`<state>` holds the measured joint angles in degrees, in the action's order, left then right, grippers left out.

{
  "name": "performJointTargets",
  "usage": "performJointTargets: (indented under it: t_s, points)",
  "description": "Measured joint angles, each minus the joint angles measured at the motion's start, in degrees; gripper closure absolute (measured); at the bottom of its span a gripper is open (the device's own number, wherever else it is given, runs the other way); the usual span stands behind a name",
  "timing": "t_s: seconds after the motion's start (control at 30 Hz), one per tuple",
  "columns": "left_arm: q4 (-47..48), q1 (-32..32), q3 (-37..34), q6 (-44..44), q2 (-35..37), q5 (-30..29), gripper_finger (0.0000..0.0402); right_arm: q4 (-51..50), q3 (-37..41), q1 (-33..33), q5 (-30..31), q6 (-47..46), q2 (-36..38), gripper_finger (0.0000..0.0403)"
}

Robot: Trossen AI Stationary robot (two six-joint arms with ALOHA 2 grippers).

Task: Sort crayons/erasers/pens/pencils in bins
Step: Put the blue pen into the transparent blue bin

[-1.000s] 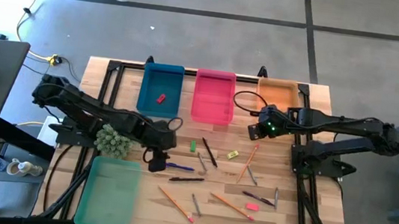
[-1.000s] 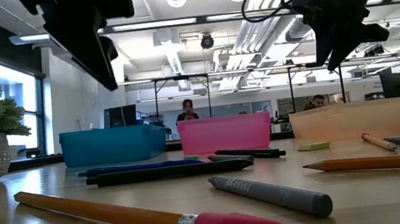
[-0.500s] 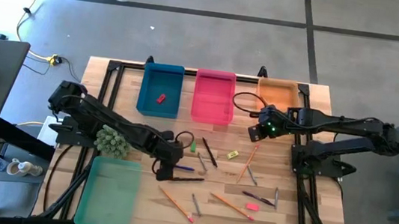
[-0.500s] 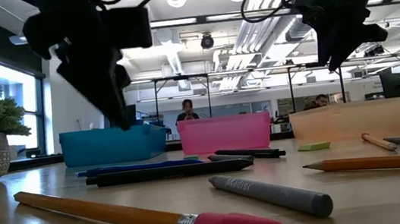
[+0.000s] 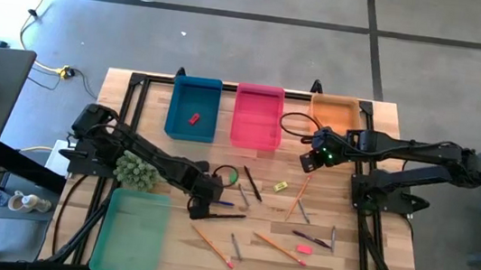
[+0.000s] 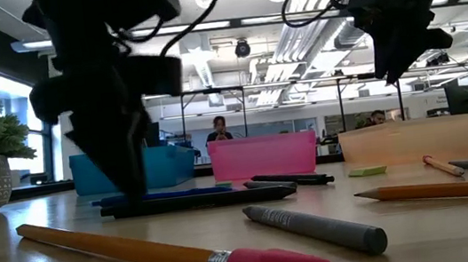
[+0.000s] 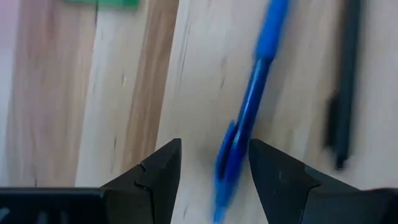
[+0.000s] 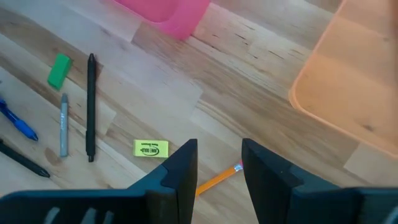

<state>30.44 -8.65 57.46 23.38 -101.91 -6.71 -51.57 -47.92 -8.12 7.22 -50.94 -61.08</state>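
My left gripper [image 5: 201, 206] [image 7: 214, 171] is open and low over the table, pointing steeply down. Its fingers stand on either side of the blue pen's [image 7: 249, 118] [image 5: 219, 202] clip end; no touch shows. A black pen [image 7: 345, 87] [image 5: 226, 215] lies just beside it. My right gripper [image 5: 308, 160] [image 8: 217, 163] hangs open and empty, high above the table near the orange bin [image 5: 334, 115]. At the back stand the blue bin [image 5: 180, 110], with a red eraser [image 5: 193, 119] in it, and the pink bin [image 5: 257, 119]. The green bin [image 5: 131, 232] sits at the near left.
Loose on the wood are pencils [image 5: 211, 245] [image 5: 279, 248] [image 5: 299, 196], grey crayons [image 5: 243, 194] [image 5: 235, 245], another black pen [image 5: 253, 184], and green [image 5: 232, 176], yellow [image 5: 281, 186] and pink [image 5: 304, 249] erasers. A potted plant [image 5: 135, 170] stands beside my left arm.
My left gripper has come down from well above the table to just over it, shifting a little toward the right and near edges, and now straddles the blue pen. Its fingers have stayed open.
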Motion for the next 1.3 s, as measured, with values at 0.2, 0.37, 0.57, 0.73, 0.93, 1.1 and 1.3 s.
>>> performJointTargets:
  t_s: [0.2,0.37,0.57,0.73,0.93,1.1,1.3]
  points:
    - [-0.3,-0.5,0.2,-0.4,-2.1,0.5,0.0227,-0.1,0.0,0.0,0.2,0.5,-0.1,0.0285]
    - [-0.5,-0.5,0.2,-2.8,-2.6,0.6,0.0228,-0.1,0.0,0.0,0.3,0.4,0.0,0.0285]
    - [-0.9,-0.3,0.2,-6.3,-2.7,0.8,0.0257,0.0,0.0,0.0,0.3,0.5,0.0,0.0285]
    - [-1.0,-0.3,0.1,-7.6,-2.8,1.2,0.0306,0.0,0.0,0.0,0.3,0.5,0.0,0.0285]
    - [-1.0,-0.6,0.1,-7.6,-2.9,1.2,0.0364,0.0,0.0,0.0,0.4,0.5,0.0,0.0285]
    - [-0.9,-1.0,0.0,-7.4,-2.5,1.0,0.0381,0.0,0.0,0.0,0.4,0.4,0.0,0.0285]
    - [0.7,-2.3,-0.3,-4.3,-0.1,0.9,0.0377,0.0,0.0,0.0,0.4,0.5,0.0,0.0285]
